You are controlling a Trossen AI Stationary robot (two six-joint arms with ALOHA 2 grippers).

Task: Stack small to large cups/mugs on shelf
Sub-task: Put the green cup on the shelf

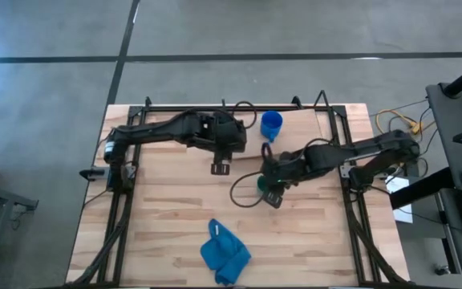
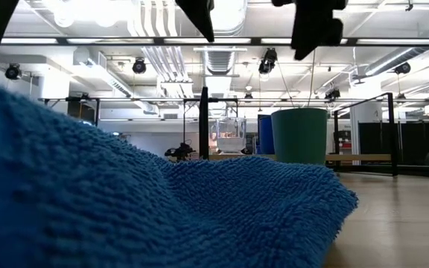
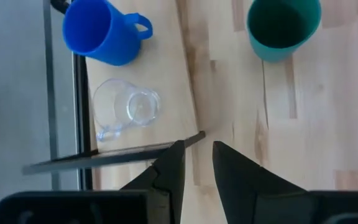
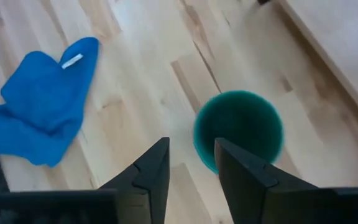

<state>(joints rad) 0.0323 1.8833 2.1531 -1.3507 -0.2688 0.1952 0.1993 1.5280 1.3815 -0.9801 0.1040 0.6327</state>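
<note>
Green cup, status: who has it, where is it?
Right gripper open above green cup, not gripping. Cup upright on tabletop, off the shelf. Left gripper idle, narrowly parted. Blue mug, clear cup on shelf.

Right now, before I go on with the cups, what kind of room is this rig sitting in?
Most likely an open lab or workshop, not a home. The low view shows exposed ceiling ducts and black metal frames behind the dark green cup. The high view shows bare concrete floor and a side bench with loose cables.
</note>
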